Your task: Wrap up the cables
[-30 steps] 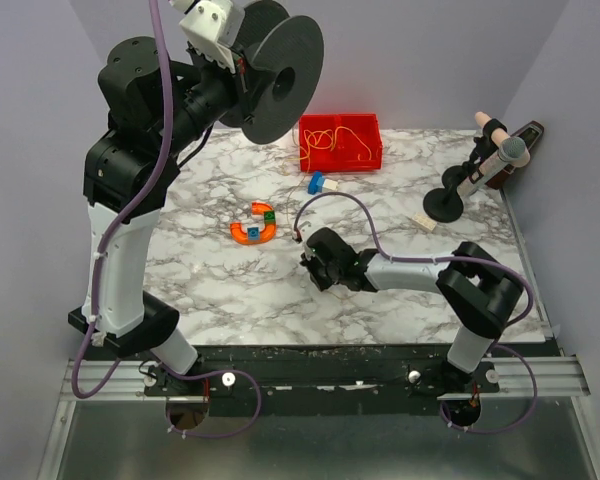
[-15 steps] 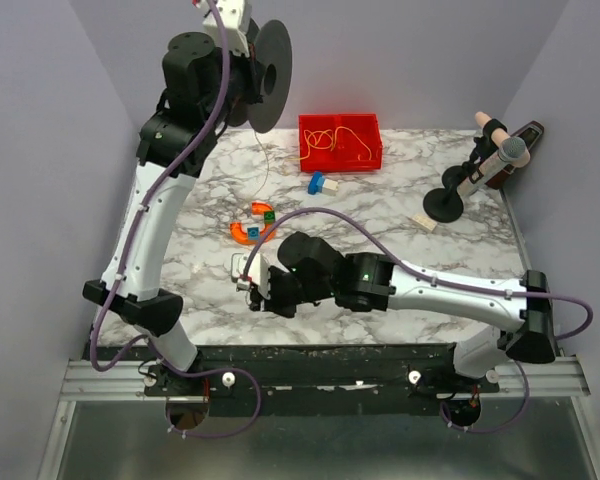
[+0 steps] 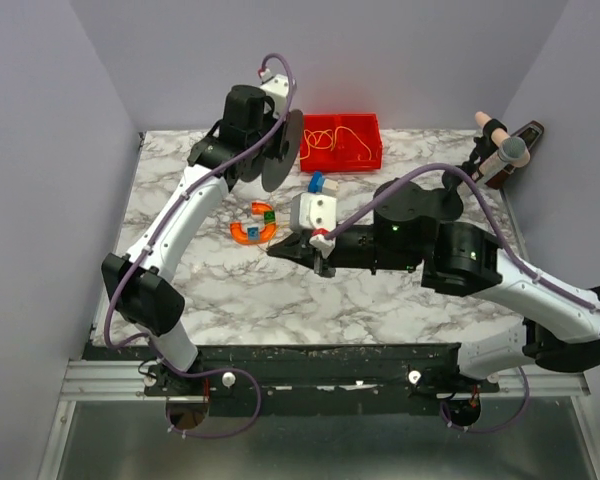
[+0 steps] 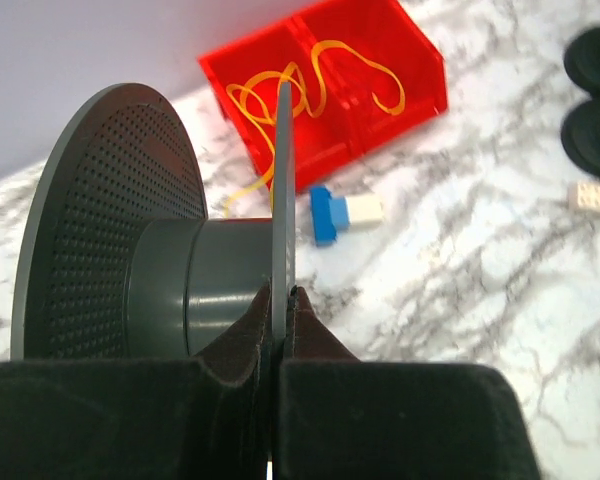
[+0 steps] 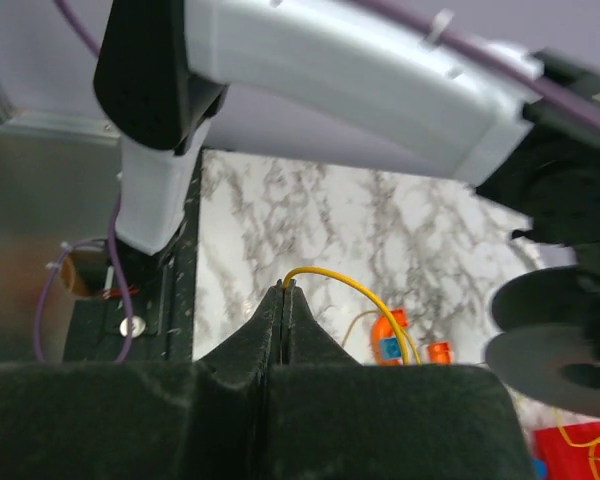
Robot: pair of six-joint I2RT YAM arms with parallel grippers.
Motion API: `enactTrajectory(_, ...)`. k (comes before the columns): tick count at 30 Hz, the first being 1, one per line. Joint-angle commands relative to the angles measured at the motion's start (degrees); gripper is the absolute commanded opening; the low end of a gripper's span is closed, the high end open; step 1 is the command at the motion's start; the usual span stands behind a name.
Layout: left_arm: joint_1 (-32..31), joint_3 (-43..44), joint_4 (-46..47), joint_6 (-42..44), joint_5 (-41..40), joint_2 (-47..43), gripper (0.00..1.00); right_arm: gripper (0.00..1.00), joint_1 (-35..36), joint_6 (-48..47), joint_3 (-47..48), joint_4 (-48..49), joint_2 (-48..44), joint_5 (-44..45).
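Cables (image 3: 332, 138), thin yellow-orange strands, lie mostly as a loose tangle inside a red bin (image 3: 368, 160) at the far side of the marble bench (image 3: 210, 290). In the left wrist view the loops spread across both of the bin's compartments, and one strand trails out of the bin toward the grey spool (image 4: 160, 270). The left gripper (image 4: 279, 292) is clamped on the thin edge of the spool's nearer flange and holds the spool on its side, just left of the bin and above the bench. The right gripper (image 5: 285, 287) is closed with its fingers pressed together. A single yellow strand comes out at their tip and arcs away to the right and downward, so it is pinching one of the cables. In the top view this gripper hangs high over the middle of the bench, just beside an orange curved toy piece (image 3: 250, 230). A blue and white block (image 4: 342, 212) lies on the bench in front of the bin. A black stand (image 3: 445, 200) sits near the right edge.
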Motion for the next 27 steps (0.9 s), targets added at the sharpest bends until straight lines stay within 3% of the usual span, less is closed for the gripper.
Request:
enactTrajectory(1, -2.1, -4.0, 3.4, 2.2, 7.2, -4.8, 0.00, 0.01, -1.0, -3.4, 4.3, -4.0, -0.7, 8.1)
enactTrajectory(5, -2.1, -5.6, 4.2, 0.6, 10.8, -5.5, 0.00, 0.01, -1.1, -3.5, 1.6, -3.5, -1.6, 5.8)
enactTrajectory(10, -1.7, -0.3, 3.2, -1.1, 15.8, -4.4, 0.00, 0.01, -1.1, -1.3, -5.9, -0.8, 0.7, -2.6)
enactTrajectory(13, -1.7, 2.3, 1.5, -0.6, 21.5, -5.3, 0.00, 0.01, -1.2, -0.8, -6.7, -1.0, 3.1, -3.4)
enactTrajectory(15, -1.7, 2.4, -0.2, 4.5, 29.6, -6.7, 0.00, 0.23, -1.2, -1.3, -8.4, -0.7, 3.1, -3.5)
enactTrajectory(16, -1.5, 2.2, -1.6, 7.8, 32.9, -7.5, 0.00, 0.49, -1.1, -1.8, -9.5, -0.4, 2.6, -4.1)
enactTrajectory(18, -0.8, 0.7, -4.6, 12.0, 37.2, -9.2, 0.00, 0.71, -1.2, -2.6, -13.0, 1.0, 0.6, -5.9)
enactTrajectory(22, 1.0, -1.8, -11.3, 20.2, 43.8, -11.9, 0.00, 0.87, -1.4, -2.5, -21.4, 5.9, -7.3, -6.8)
enactTrajectory(27, 1.1, -1.0, -22.5, 33.0, 50.6, -13.3, 0.00, 0.93, -4.9, -1.7, -25.3, 6.5, -17.2, -7.8)
